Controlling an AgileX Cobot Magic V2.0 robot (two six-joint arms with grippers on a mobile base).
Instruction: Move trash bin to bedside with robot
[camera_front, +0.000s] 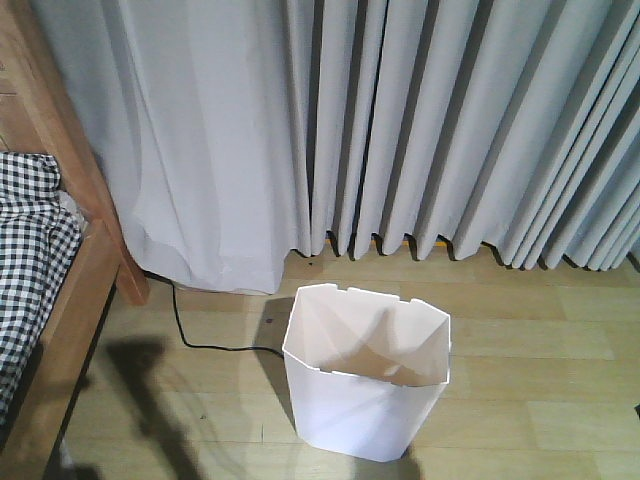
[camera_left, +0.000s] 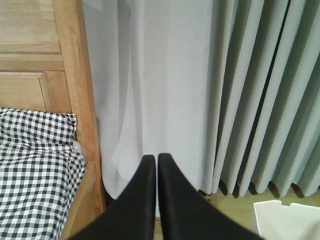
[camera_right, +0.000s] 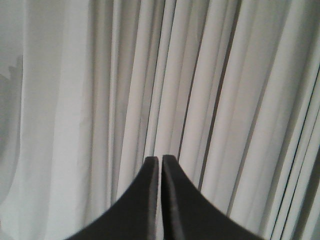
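Observation:
The white faceted trash bin (camera_front: 368, 375) stands upright on the wooden floor, right of the bed; its rim corner shows in the left wrist view (camera_left: 289, 220). The wooden bed frame (camera_front: 72, 270) with checkered bedding (camera_front: 25, 250) is at the left, also in the left wrist view (camera_left: 80, 100). My left gripper (camera_left: 156, 158) is shut and empty, held in the air facing the curtain beside the bed post. My right gripper (camera_right: 160, 159) is shut and empty, facing the curtain. Neither gripper shows in the front view.
Grey pleated curtains (camera_front: 400, 120) hang to the floor behind the bin. A black cable (camera_front: 200, 335) runs across the floor from under the curtain to the bin's left side. An arm's shadow falls on the floor between bed and bin.

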